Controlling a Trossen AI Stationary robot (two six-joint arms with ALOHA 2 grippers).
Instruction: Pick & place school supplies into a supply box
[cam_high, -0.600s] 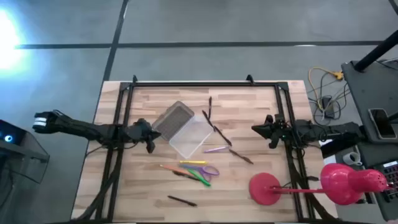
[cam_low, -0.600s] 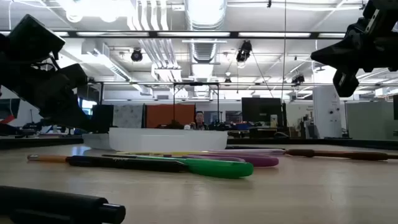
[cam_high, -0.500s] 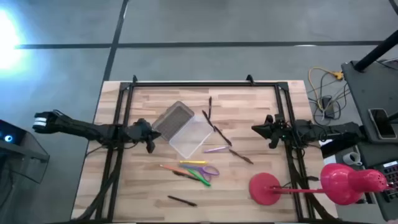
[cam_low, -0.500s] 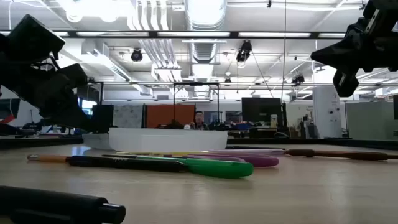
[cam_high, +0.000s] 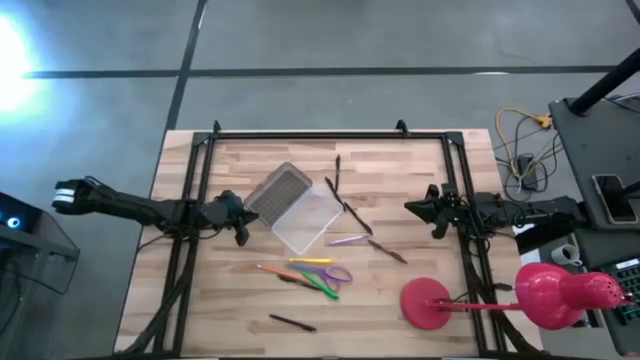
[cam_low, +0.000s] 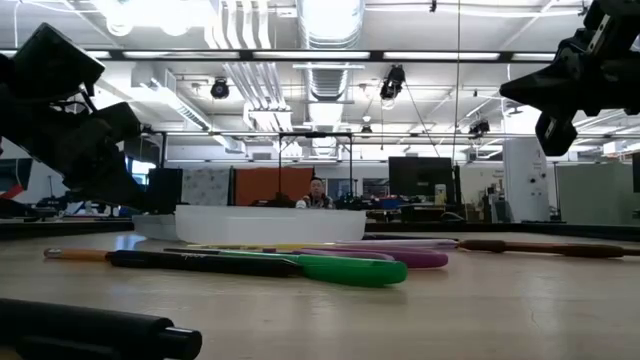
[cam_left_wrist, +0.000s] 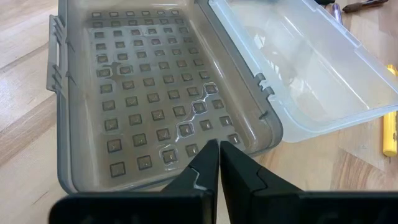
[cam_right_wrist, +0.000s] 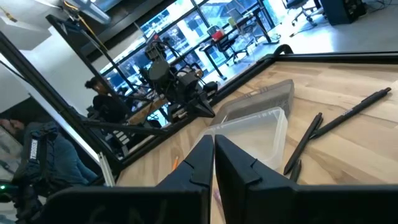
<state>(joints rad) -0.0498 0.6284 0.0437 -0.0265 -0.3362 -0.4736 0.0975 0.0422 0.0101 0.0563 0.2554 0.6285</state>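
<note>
So far we have packed nothing: the box (cam_high: 308, 221) lies open and empty, pens (cam_high: 305, 275) scattered, left gripper (cam_high: 241, 235) and right gripper (cam_high: 409, 208) closed, empty.

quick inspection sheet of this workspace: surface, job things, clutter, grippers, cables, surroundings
surface: wooden table inside a black frame.
job's things: supply box empty, its ribbed lid swung open flat on the table; school supplies all loose on the table, none in the box.
clutter: red lamp standing at the table's right near corner.
grippers: left gripper shut, empty, beside the lid; right gripper shut, empty, at the table's right side.
cables: bundle with a yellow plug on the floor right of the table.
surroundings: open office; a person seated far behind.
</note>
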